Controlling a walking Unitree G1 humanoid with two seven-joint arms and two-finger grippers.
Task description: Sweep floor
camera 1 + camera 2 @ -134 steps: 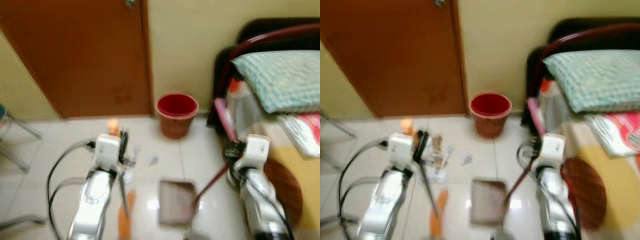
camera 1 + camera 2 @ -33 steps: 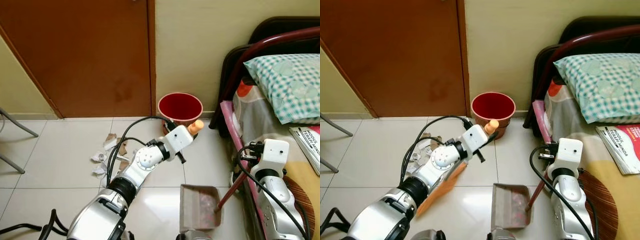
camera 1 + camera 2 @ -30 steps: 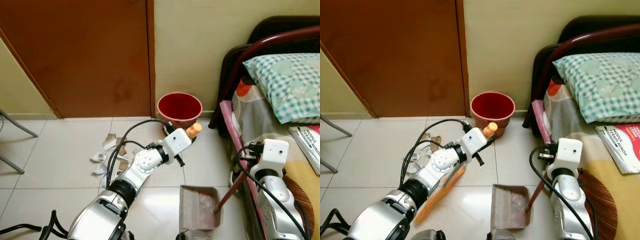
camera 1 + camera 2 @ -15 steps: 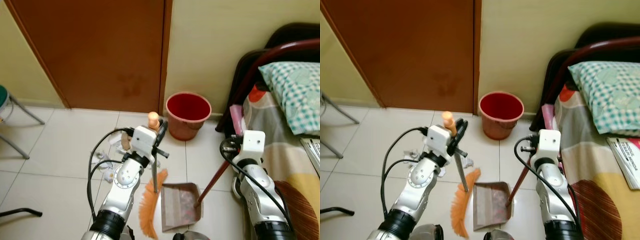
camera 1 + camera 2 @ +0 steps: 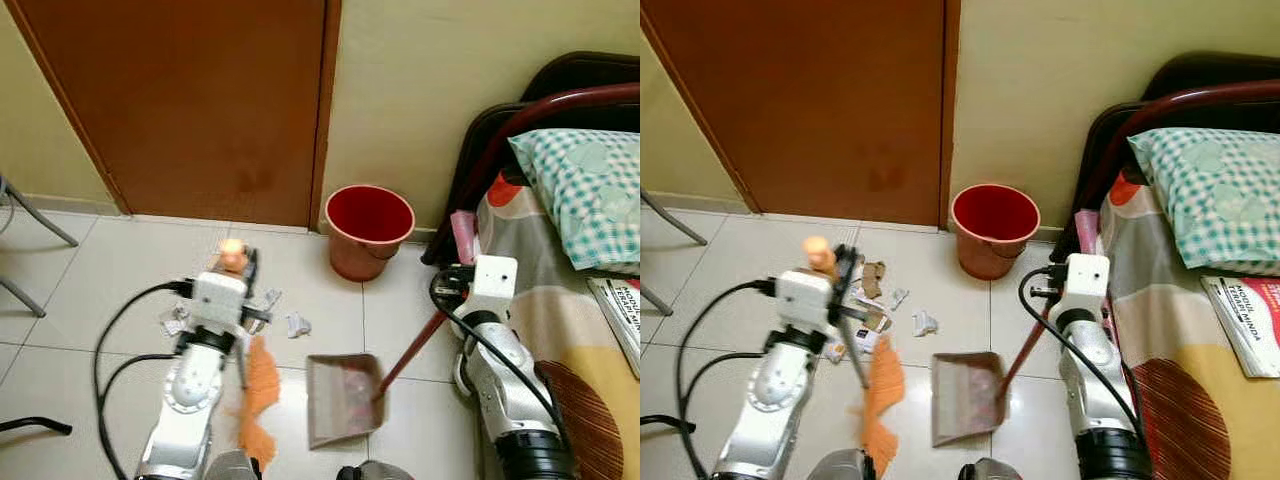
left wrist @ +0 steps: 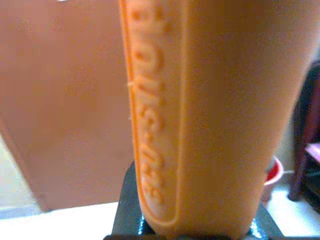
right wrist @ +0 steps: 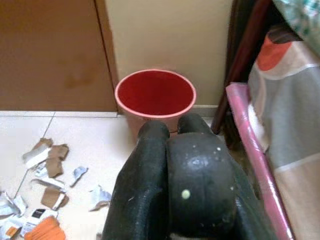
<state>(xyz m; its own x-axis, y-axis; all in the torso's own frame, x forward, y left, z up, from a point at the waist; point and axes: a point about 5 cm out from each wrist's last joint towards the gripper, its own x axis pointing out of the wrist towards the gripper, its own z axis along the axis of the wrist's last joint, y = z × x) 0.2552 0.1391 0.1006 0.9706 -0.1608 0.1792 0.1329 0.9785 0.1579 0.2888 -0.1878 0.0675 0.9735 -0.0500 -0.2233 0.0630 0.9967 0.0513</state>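
Note:
My left gripper [image 5: 245, 272] is shut on the broom's handle [image 6: 200, 115], whose orange tip [image 5: 231, 248] sticks up above it. The orange bristles [image 5: 258, 388] rest on the tiles just left of the brown dustpan [image 5: 340, 400]. The dustpan lies flat on the floor. Its red handle [image 5: 405, 352] slants up to my right gripper [image 5: 445, 300], which is shut on it beside the bed. Torn paper and cardboard scraps [image 5: 872, 288] lie scattered in front of the door, with one white scrap [image 5: 297, 323] nearer the dustpan.
A red bucket [image 5: 369, 228] stands against the wall beyond the dustpan. The brown door [image 5: 190, 100] is at the back left. A bed with a dark red frame [image 5: 500, 140], a checked pillow [image 5: 585, 190] and a book [image 5: 1240, 335] lines the right side. Chair legs [image 5: 25, 215] are at far left.
The camera has shifted. My left arm has swung the broom to the left, so the bristles now sit farther from the dustpan and nearer the scraps. The dustpan stays on the floor.

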